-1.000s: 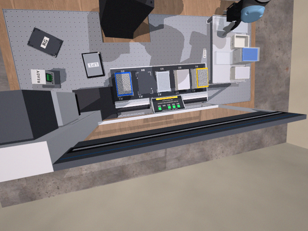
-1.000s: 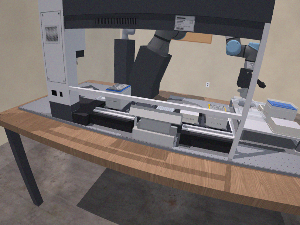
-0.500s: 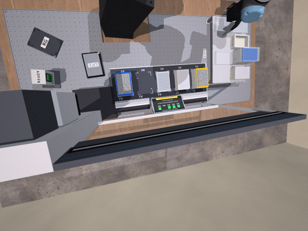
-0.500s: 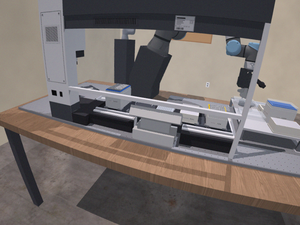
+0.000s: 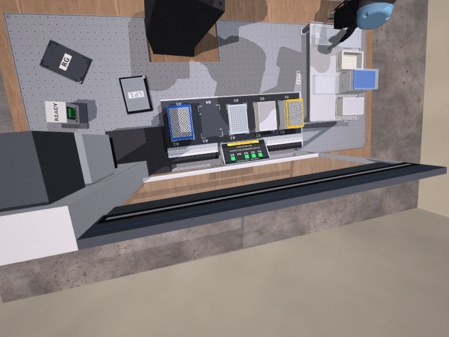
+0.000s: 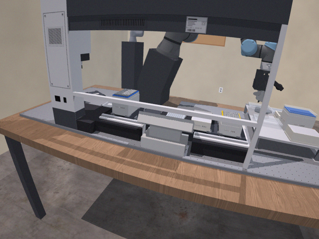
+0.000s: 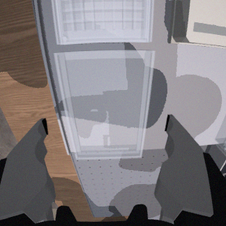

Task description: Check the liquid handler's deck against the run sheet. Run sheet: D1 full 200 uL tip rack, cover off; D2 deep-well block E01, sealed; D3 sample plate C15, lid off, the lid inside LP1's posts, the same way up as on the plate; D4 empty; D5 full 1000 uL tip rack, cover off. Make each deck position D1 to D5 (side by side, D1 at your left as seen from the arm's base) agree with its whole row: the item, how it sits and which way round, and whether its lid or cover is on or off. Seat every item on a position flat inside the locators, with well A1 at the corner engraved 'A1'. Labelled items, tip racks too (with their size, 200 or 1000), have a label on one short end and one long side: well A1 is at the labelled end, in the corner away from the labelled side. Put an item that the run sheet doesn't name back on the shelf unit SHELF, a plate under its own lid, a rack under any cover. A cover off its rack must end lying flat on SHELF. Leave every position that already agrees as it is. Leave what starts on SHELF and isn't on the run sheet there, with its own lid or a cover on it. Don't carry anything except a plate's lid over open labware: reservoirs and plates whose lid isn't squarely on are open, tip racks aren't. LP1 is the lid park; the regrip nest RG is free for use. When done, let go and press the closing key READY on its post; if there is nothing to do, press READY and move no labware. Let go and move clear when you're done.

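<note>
Gripper [image 7: 104,153] of the single arm hangs spread wide and empty above a clear cover [image 7: 104,104] lying flat on the shelf unit SHELF [image 5: 309,89], its two dark fingers standing well outside the cover's long edges and touching nothing. In the wrist view the cover's long axis runs away from the camera, along the shelf's outer edge, with one short end toward the gripper and the other just beside a lidded plate [image 7: 102,21] farther along the shelf. The top view places the cover [image 5: 322,37] at the shelf's end nearest the arm, with a blue-topped tip rack [image 5: 364,78] and two pale boxes also on the shelf.

On the deck [image 5: 231,99], the blue-framed tip rack [image 5: 179,121] sits at D5, D4 [image 5: 210,121] shows only its dark bare nest, the open sample plate [image 5: 238,118] sits at D3, the sealed deep-well block [image 5: 266,116] at D2 and the yellow-framed tip rack [image 5: 294,112] at D1. All four items lie with their long axes across the row. Lid park LP1 [image 5: 135,94] carries a pale rectangle inside its dark frame; the regrip nest RG [image 5: 66,61] and the READY key [image 5: 72,113] stand well apart from the arm.
</note>
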